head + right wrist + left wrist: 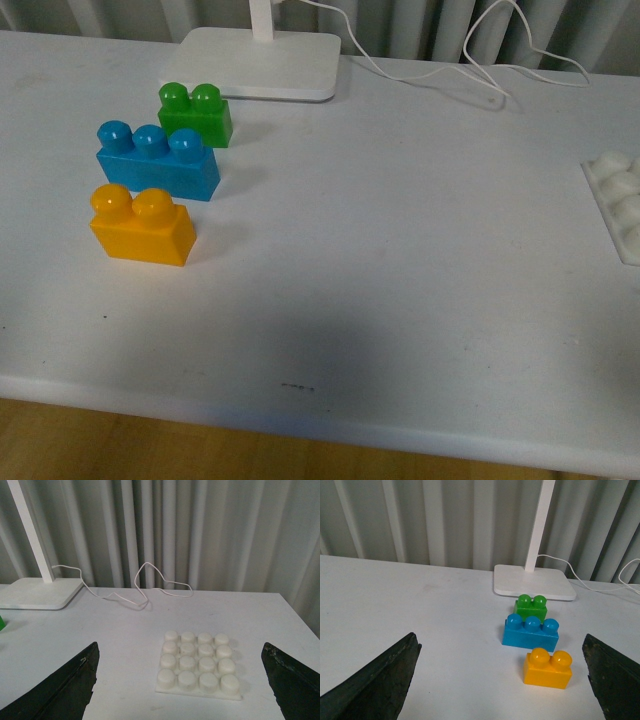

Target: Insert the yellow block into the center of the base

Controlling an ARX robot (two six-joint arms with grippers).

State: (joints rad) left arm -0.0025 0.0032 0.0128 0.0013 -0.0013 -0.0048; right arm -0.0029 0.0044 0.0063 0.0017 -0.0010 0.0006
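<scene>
The yellow block (143, 226) stands upright on the white table at the left, nearest the front edge; it also shows in the left wrist view (548, 668). My left gripper (502, 680) is open above the table, the block ahead between its fingers, nearer the right one (615, 675). The base (618, 200), a white studded plate, lies at the front view's right edge, partly cut off. In the right wrist view the base (197, 666) lies ahead between the wide-open fingers of my right gripper (180, 680). Neither arm shows in the front view.
A blue three-stud brick (158, 163) sits just behind the yellow block, a green two-stud brick (196, 114) behind that. A white lamp foot (262, 62) stands at the back, its cable (480, 60) trailing right along the table. A curtain hangs behind.
</scene>
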